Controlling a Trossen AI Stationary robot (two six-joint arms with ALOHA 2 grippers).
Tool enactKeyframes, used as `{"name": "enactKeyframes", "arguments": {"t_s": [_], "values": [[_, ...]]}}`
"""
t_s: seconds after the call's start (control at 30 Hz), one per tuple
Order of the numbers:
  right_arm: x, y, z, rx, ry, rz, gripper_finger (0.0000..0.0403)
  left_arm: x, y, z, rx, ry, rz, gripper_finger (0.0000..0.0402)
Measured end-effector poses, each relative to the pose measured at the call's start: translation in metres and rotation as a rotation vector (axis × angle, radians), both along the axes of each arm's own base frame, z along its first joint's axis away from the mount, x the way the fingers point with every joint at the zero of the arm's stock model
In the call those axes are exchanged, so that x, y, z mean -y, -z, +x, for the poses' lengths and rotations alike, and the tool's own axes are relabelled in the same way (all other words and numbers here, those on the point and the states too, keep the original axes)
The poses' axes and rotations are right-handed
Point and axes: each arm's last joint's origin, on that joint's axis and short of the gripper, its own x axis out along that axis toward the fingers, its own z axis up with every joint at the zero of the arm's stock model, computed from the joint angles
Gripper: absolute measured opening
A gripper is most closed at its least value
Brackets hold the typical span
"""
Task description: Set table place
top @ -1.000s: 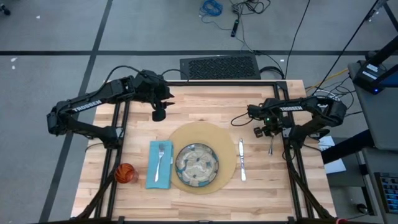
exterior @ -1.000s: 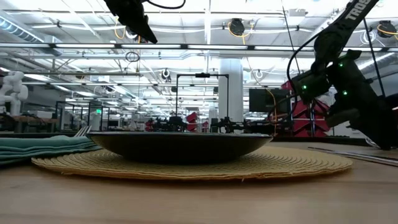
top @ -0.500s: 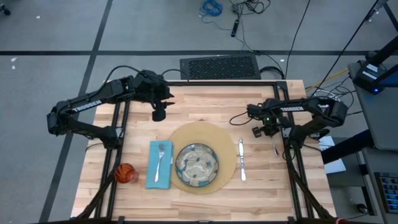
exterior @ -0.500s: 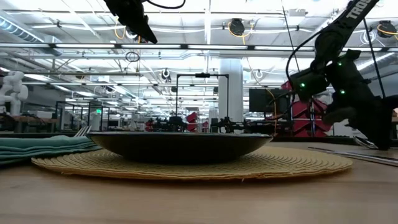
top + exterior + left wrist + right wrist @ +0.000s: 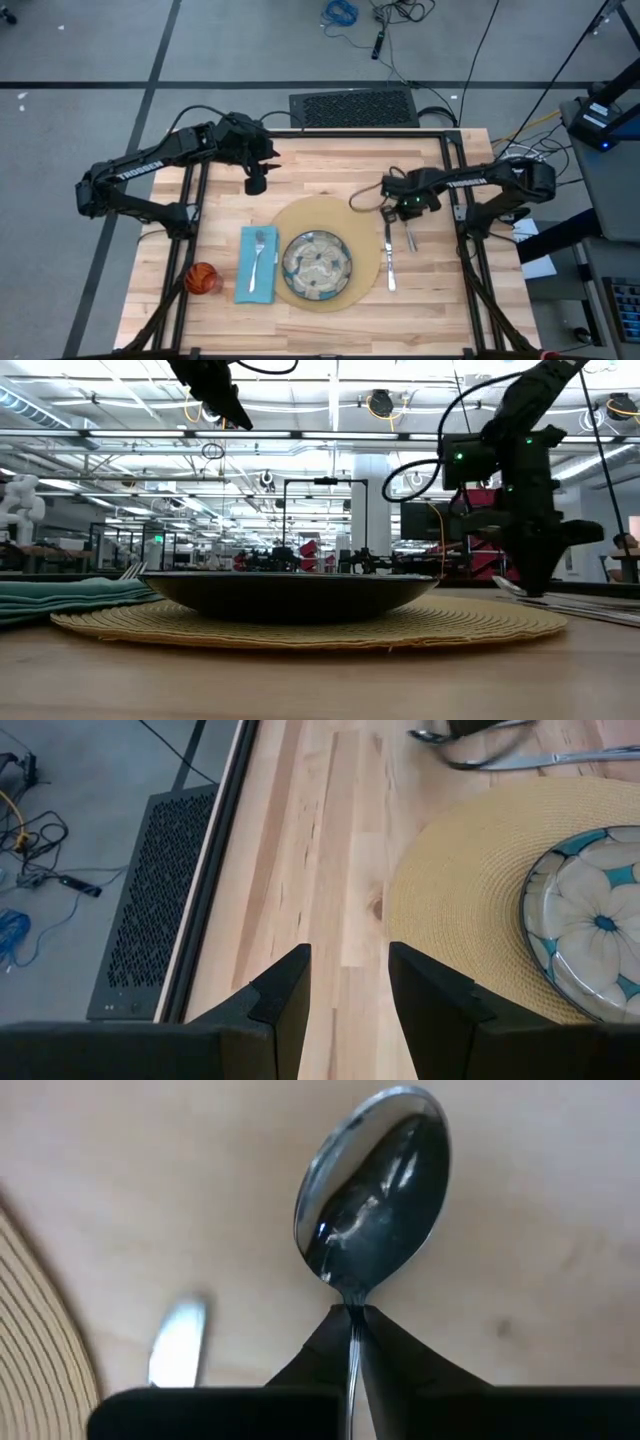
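From above I see one table (image 5: pixel 330 160) of light planks in a black frame, with one place setting near its front edge. One round tan mat (image 5: pixel 318 218) carries one flowered plate (image 5: pixel 316 266). Left of it lies one light-blue napkin (image 5: pixel 256 264) with one fork (image 5: pixel 257 252) on top, and one orange cup (image 5: pixel 201 278) stands near the front left corner. One knife (image 5: pixel 389 262) lies just right of the mat.

The main change: a second ago my right gripper (image 5: pixel 392 208) was out near the table's right edge; it has now swung inward and sits just above the knife's far end. Its fingers have closed fully, pinching the neck of the one spoon (image 5: pixel 375 1185), whose bowl points away from the wrist over bare wood. I judge the spoon is picked up and nearly at its spot beside the knife, the last piece to place.

My left gripper (image 5: pixel 256 183) has not moved; it waits high over the table's far left, fingers (image 5: pixel 285 1000) parted and holding nothing.
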Motion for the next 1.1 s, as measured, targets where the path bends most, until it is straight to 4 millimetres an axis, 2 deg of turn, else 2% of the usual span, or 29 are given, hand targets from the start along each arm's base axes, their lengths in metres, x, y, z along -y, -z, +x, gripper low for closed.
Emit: {"name": "enactKeyframes", "arguments": {"t_s": [0.3,0.43,0.57,0.83,1.1], "values": [[-0.074,-0.001,0.002,-0.105,0.111,0.058,0.0,0.0,0.0,0.0,-0.002,0.005,0.004,0.0123],[-0.096,-0.001,0.001,-0.102,0.163,0.043,0.0,0.0,0.0,0.0,-0.002,0.015,0.017,0.0123],[-0.1,-0.001,-0.001,-0.11,0.2,0.006,0.0,0.0,-0.001,0.001,0.01,0.016,0.023,0.0123],[-0.092,-0.001,0.0,-0.112,0.235,-0.025,0.0,0.0,-0.001,0.001,0.005,0.016,0.02,0.0123],[-0.1,-0.001,0.002,-0.081,0.22,0.005,0.0,0.0,-0.001,0.001,0.005,0.016,0.02,0.0123]]}}
